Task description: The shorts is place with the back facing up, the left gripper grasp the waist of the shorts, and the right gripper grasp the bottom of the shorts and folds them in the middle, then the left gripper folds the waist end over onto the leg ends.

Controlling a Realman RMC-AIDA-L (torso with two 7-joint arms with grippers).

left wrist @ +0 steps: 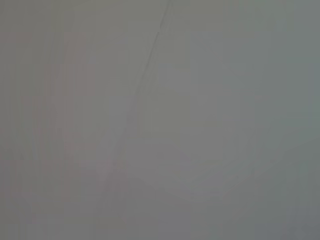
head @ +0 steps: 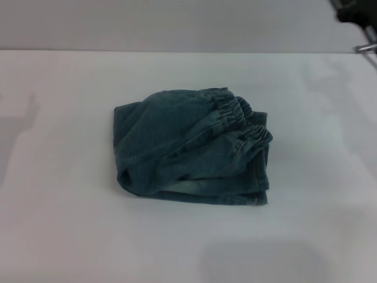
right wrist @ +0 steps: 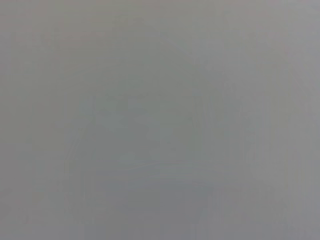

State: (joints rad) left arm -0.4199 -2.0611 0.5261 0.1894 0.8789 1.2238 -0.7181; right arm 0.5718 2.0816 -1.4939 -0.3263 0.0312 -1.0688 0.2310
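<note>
Head view: folded shorts [head: 191, 147] lie ungripped on table [head: 59, 177].

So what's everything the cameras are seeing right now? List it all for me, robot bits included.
Washed denim shorts: one, blue-green with paler faded patches, folded into a compact bundle at the middle of the table.
Ruffled elastic waist: one, the same blue-green, lying on top along the bundle's right side.
Table: one, plain white, filling most of the head view; both wrist views show only a blank pale surface.
Dark robot part: one, black with a silvery piece, just poking in at the far right corner above the table; too little shows to say which part it is.
Left gripper and right gripper: neither shows in any view.
</note>
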